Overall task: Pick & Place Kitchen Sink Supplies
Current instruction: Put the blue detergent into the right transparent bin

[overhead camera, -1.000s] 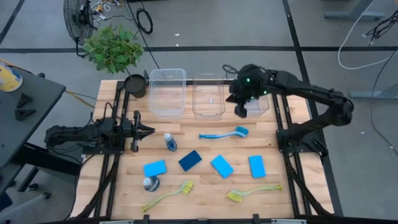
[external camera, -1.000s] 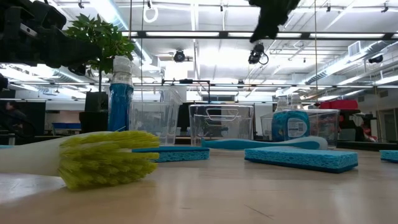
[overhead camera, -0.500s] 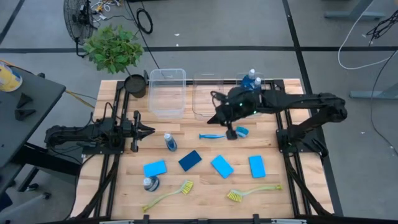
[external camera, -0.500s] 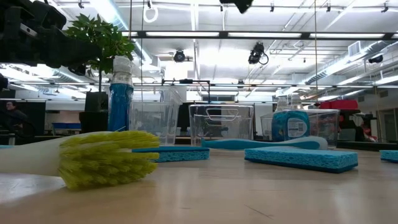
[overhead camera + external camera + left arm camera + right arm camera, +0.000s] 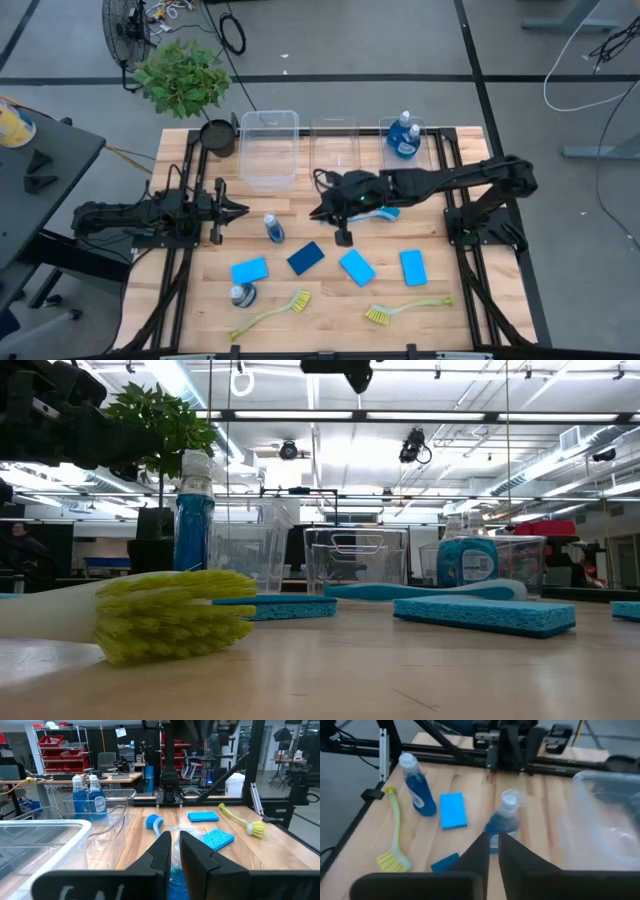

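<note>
Two blue bottles (image 5: 403,135) stand in the right clear bin. A third bottle (image 5: 272,228) stands on the table in front of my left gripper (image 5: 240,210), which is slightly open and waits at the table's left. The fourth bottle (image 5: 242,296) stands near the front left. My right gripper (image 5: 318,211) is slightly open and hovers at mid-table, above the blue brush (image 5: 388,211), whose handle the arm hides; it points toward the third bottle (image 5: 502,822). Pale sponges (image 5: 249,270) (image 5: 356,267) (image 5: 413,267) and a darker sponge (image 5: 305,257) lie flat. Two yellow-green brushes (image 5: 270,313) (image 5: 405,310) lie near the front edge.
Three clear bins stand along the far edge: left (image 5: 268,150), middle (image 5: 335,155), right (image 5: 410,160). A potted plant (image 5: 185,80) and a dark pot (image 5: 216,137) sit at the far left corner. Bare wood shows between the bins and the sponges.
My right gripper has swung from above the right bin toward the table's left and near side, and now hovers over the blue brush at mid-table. The two bottles in the right bin, covered by the arm before, now show.
</note>
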Motion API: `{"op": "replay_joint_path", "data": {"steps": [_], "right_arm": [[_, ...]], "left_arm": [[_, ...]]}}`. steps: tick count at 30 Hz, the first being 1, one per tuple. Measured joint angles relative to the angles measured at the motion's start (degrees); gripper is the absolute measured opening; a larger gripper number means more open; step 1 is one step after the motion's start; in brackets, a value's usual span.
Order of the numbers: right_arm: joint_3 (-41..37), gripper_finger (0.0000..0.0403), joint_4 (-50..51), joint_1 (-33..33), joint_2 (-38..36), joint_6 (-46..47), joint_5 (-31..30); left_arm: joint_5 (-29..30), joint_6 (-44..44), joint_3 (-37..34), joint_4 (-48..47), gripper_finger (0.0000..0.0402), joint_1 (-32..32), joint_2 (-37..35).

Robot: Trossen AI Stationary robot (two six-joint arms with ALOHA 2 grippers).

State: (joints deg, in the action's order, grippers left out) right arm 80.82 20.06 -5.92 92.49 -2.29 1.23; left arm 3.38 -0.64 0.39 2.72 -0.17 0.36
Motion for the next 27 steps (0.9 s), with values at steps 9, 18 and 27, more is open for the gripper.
{"op": "replay_joint_path", "data": {"steps": [9,18,27], "right_arm": [[0.00,0.0130,-2.71,-0.91,5.88,3.35,4.09],[0.01,0.0224,-10.70,-0.13,9.03,3.35,1.00],[7.75,0.0249,-10.17,1.28,13.63,3.07,1.42]], "left_arm": [[0.00,-0.02,-0.01,0.00,0.0044,0.01,0.00],[0.00,-0.02,0.01,0.00,0.0044,-0.01,0.00],[0.00,0.00,0.01,0.00,0.0044,-0.01,0.00]]}}
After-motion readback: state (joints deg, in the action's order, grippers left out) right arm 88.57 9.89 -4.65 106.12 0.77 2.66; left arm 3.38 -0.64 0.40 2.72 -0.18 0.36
